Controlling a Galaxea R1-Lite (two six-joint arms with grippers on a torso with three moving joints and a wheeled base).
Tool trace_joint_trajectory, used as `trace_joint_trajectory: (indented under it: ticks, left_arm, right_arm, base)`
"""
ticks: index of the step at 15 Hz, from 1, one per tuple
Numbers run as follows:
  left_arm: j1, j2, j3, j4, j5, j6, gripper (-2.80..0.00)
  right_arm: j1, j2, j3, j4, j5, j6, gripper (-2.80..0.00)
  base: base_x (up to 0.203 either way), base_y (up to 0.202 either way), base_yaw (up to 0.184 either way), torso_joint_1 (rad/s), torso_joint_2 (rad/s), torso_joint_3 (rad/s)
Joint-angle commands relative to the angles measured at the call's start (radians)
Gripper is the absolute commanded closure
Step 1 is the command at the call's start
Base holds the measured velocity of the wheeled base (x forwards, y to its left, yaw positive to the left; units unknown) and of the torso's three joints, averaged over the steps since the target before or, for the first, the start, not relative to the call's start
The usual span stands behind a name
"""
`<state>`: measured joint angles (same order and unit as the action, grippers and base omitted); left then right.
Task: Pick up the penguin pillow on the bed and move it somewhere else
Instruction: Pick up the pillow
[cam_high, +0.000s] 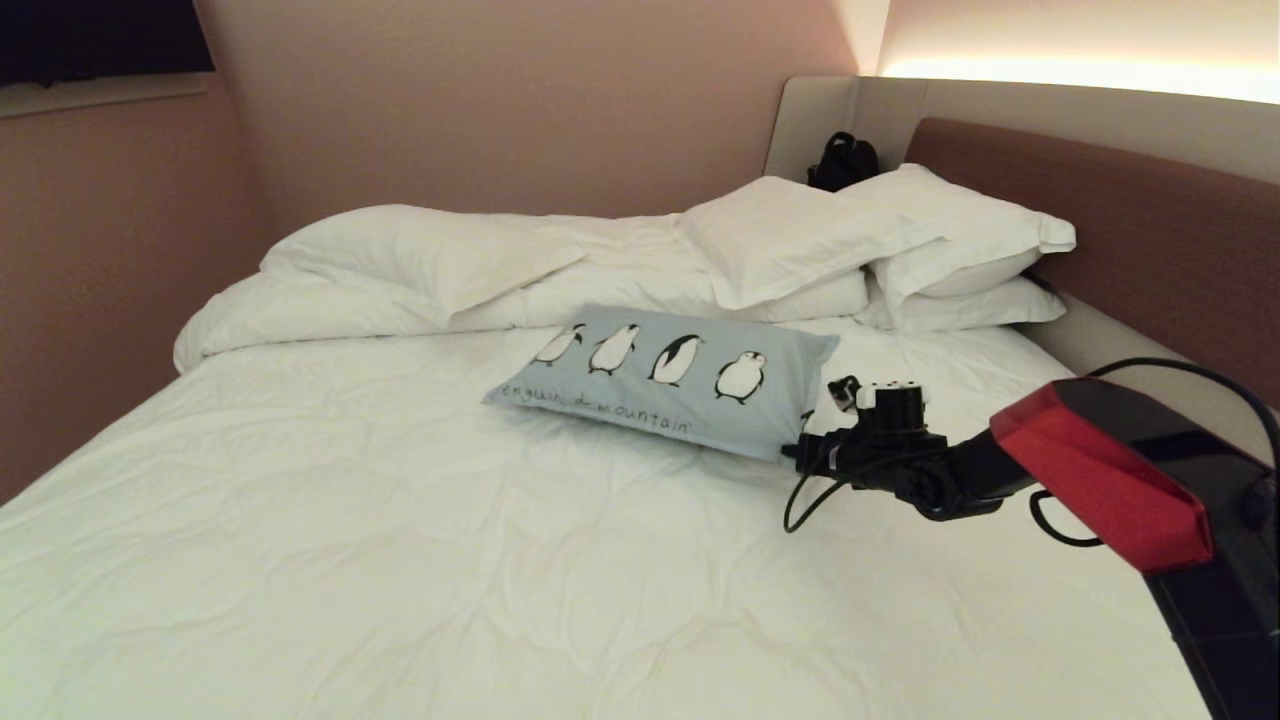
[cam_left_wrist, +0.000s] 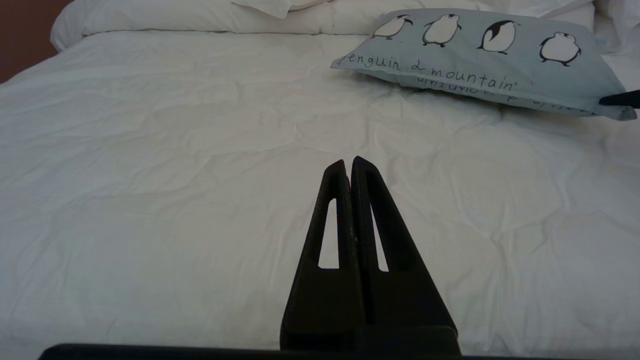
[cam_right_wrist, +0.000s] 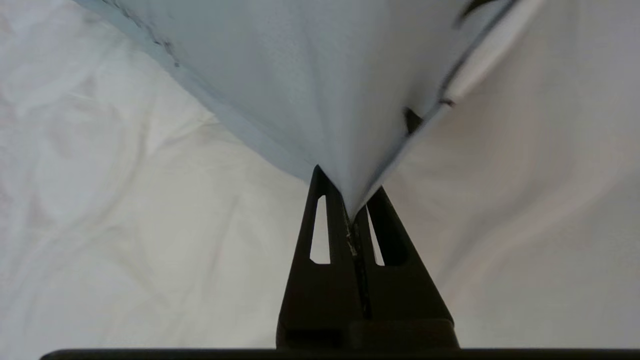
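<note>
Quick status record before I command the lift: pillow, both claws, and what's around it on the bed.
target: penguin pillow, lying on the bed, mid-mattress
right claw: shut on the pillow's near right corner, fabric pinched between the fingers
left claw: shut, empty, over bare sheet, apart from the pillow
pillow state: mostly resting on the sheet
nearby: white pillows stacked behind it by the headboard; folded duvet behind left
other: black bag in the corner
</note>
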<state>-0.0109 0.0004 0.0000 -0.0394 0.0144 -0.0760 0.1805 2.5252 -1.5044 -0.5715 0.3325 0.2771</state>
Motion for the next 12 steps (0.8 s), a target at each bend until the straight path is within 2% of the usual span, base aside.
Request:
trace_joint_trajectory:
  ticks: [1,9,12]
  left_arm:
    - [0.0,0.0,0.0,-0.001,0.001,-0.001,0.0]
    - [0.0,0.0,0.0,-0.001,0.001,-0.001,0.0]
    - [0.0,0.0,0.0,-0.001,0.001,-0.001,0.0]
  right_arm:
    - [-0.002,-0.117,0.074,-0.006,0.001,0.043,0.0]
    - [-0.012,-0.598,0.579,-0.109,0.017,0.078,0.0]
    - [-0.022,-0.516,0.557,-0.109,0.01,0.075,0.0]
  base:
    - [0.0,0.0,0.0,0.0,0.0,0.0]
    - [0.0,0.0,0.0,0.0,0.0,0.0]
    - [0.0,0.0,0.0,0.0,0.0,0.0]
